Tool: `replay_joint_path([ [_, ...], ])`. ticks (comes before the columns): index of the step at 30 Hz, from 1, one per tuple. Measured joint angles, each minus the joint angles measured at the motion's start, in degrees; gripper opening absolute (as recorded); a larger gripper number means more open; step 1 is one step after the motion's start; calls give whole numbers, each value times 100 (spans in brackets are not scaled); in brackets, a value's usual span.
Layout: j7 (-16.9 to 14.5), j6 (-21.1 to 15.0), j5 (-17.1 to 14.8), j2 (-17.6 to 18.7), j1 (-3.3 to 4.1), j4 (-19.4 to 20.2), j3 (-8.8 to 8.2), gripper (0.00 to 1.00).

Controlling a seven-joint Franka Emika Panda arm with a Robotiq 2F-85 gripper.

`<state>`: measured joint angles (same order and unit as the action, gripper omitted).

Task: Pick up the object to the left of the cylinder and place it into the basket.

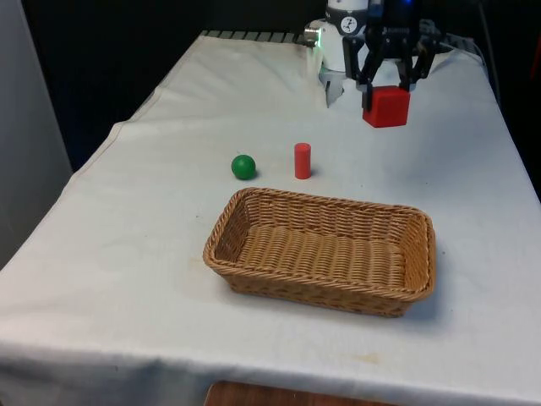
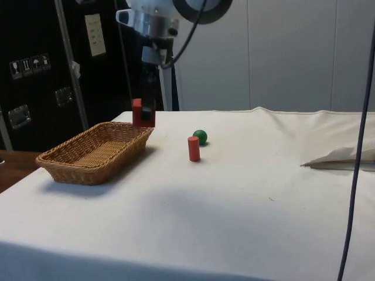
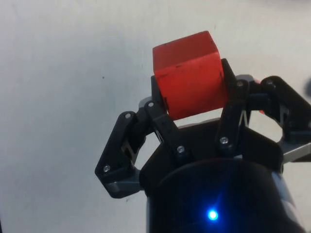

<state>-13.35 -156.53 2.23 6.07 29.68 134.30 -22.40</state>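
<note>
Arm is up over the far part of the table, on the front view's right, wrist pointing straight down. Gripper (image 1: 387, 91) is raised clear of the cloth, not touching it, fingers vertical. In the side view the gripper (image 2: 144, 112) hangs below the white wrist housing, over the table, by the basket's right edge. Wrist view: both black fingers (image 3: 163, 119) clamped on opposite faces of a red cube (image 3: 189, 73), which sticks out beyond the fingertips. Cube is off the cloth, carried level.

Grn ball (image 1: 243, 167) on wht cloth (image 1: 127, 254)
</note>
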Motion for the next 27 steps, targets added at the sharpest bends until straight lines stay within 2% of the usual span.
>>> replay_joint_path([
  [11, -172, 57, -269, 304, -40, -424, -29, 2],
  [27, -819, 155, -1094, 963, -126, -1238, -178, 2],
])
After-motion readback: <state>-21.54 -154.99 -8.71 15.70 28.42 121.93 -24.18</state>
